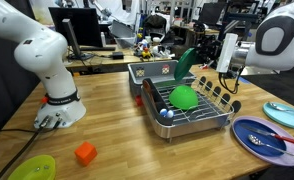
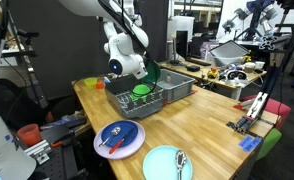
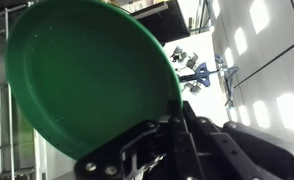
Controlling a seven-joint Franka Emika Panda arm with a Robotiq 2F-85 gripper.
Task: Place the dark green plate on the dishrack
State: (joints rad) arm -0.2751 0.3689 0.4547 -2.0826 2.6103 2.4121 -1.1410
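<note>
Gripper: the gripper (image 3: 172, 128) was clamped on the rim of the dark green plate (image 3: 87, 80). In the wrist view its black fingers pinched the plate's edge at the lower right.
Dark green plate: it was held clear of the surface and tilted steeply on edge. It reached out from the gripper (image 1: 209, 62) in an exterior view, with its face filling most of the wrist view.
Dishrack: the dishrack (image 1: 202, 118) stood directly below the gripper on the wooden surface (image 1: 117, 120). The plate's lower edge hung over the wires, and whether it touched a prong could not be told.
Bright green bowl: the bright green bowl (image 1: 184, 97) lay dome-up inside the dishrack, below the gripper and just under the held plate.
Grey tub: the grey tub (image 1: 147, 72) sat touching the dishrack, on the far side of the plate from the gripper.
Purple plate: the purple plate (image 1: 257, 135) lay on the surface near the dishrack's corner, with utensils on it.
Lime plate: the lime plate (image 1: 32, 168) lay well apart from the gripper, at the surface's edge.
Orange block: the orange block (image 1: 85, 153) also lay well apart from the gripper, near the lime plate.
</note>
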